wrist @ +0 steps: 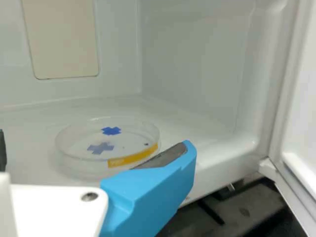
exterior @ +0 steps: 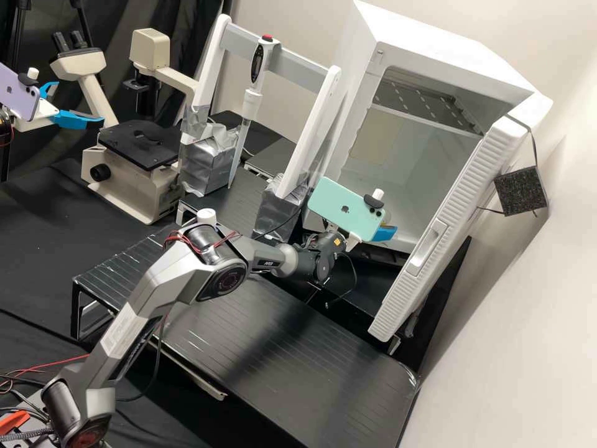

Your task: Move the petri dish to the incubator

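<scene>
In the high view, find the hand [exterior: 388, 233] at the mouth of the white incubator [exterior: 448, 48], just past the green phone [exterior: 342, 208], with the door [exterior: 451, 211] standing open beside it. In the wrist view, find the petri dish [wrist: 106, 143] inside, lying flat on the incubator floor [wrist: 29, 123]; note two blue cross marks [wrist: 111, 131] and a yellow strip [wrist: 133, 157] along the rim. Held wide apart, with one blue finger [wrist: 148, 192] near the strip and a dark fingertip [wrist: 2, 150] across from it, a gap showing between that tip and the dish. Clamped on nothing, as far as can be told.

Judge the step as the very end of placing: set down, let go, ready to back out. Next, draw straight back through the opening, keeping apart and level, so as not to drag or tip the dish with the nearer finger. Watch for brushing the door or the frame on the way out. Probably only withdrawal to do, with nothing in the task asking for the door to be shut.
</scene>
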